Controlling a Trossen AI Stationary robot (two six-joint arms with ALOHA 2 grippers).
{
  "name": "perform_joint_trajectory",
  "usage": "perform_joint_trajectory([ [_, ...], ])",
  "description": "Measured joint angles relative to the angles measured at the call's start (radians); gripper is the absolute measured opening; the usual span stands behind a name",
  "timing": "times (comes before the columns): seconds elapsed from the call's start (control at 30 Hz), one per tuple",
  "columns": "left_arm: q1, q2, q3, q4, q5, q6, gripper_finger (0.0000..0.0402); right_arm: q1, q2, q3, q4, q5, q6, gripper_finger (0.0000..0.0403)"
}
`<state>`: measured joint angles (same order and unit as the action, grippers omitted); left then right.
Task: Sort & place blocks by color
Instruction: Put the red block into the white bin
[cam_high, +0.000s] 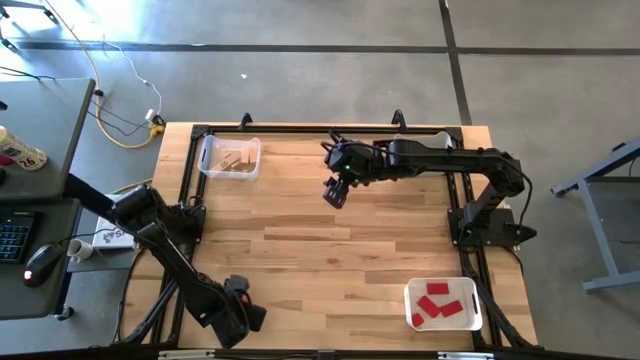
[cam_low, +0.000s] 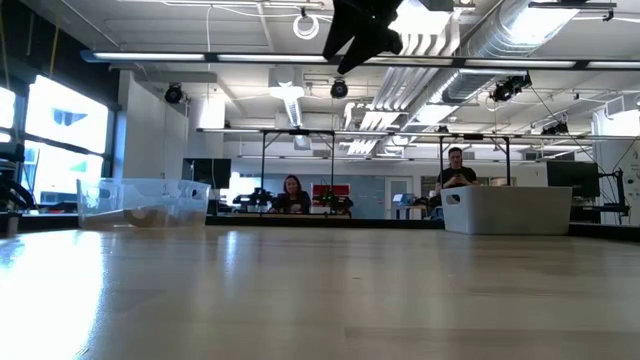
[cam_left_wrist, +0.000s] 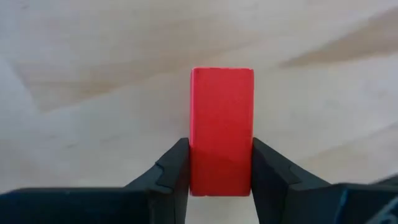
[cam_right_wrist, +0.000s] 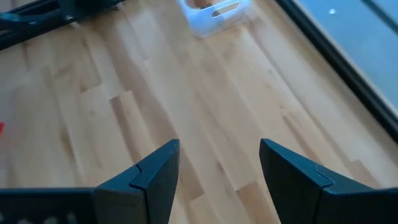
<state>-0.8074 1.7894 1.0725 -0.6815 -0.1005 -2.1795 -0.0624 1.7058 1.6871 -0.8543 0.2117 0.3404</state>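
A red block (cam_left_wrist: 221, 118), a short bar, is held just above the wooden table near its near left corner. My left gripper (cam_left_wrist: 221, 180) points down over it and is closed on its sides. In the high view that gripper (cam_high: 240, 303) hides the block. My right gripper (cam_high: 335, 192) hangs open and with nothing in it above the far middle of the table, its fingers (cam_right_wrist: 155, 171) spread over bare wood. Tan blocks (cam_high: 232, 160) lie in a clear bin at the far left. Red blocks (cam_high: 437, 303) lie in a bin at the near right. My left gripper pinches the red block between its two fingers, which meet the two long sides (cam_left_wrist: 194, 168) near one end. The fingers come from above, pointing down, and lie across the bar. The block looks just clear of the table top.
The clear bin (cam_high: 212, 145) stands at the far left corner and the white-rimmed bin (cam_high: 478, 300) at the near right corner. A black frame (cam_high: 300, 130) runs round the table. Wide bare wood (cam_high: 320, 250) lies between the arms. People sit far off in the room (cam_low: 292, 195).
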Motion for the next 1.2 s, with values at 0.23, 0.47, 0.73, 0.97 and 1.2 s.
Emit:
perform_joint_trajectory([
  [0.23, 0.044, -0.061, 0.000, -0.003, -0.032, 0.128, 0.0104, 0.018, 0.000, 0.000, 0.005, -0.084, -0.021, 0.0209],
  [0.47, 0.162, -0.149, 0.000, -0.011, -0.041, 0.423, 0.0104, 0.071, 0.000, 0.000, 0.005, -0.118, -0.072, 0.0209],
  [0.73, 0.336, -0.288, 0.000, -0.008, -0.035, 0.794, 0.0106, 0.138, 0.000, 0.000, 0.006, -0.176, -0.117, 0.0209],
  [0.97, 0.484, -0.405, 0.000, 0.005, 0.056, 1.083, 0.0105, 0.188, 0.000, 0.000, 0.061, -0.264, -0.182, 0.0209],
  [1.2, 0.615, -0.481, 0.002, 0.087, 0.233, 1.285, 0.0104, 0.226, 0.000, 0.000, 0.212, -0.366, -0.322, 0.0209],
])
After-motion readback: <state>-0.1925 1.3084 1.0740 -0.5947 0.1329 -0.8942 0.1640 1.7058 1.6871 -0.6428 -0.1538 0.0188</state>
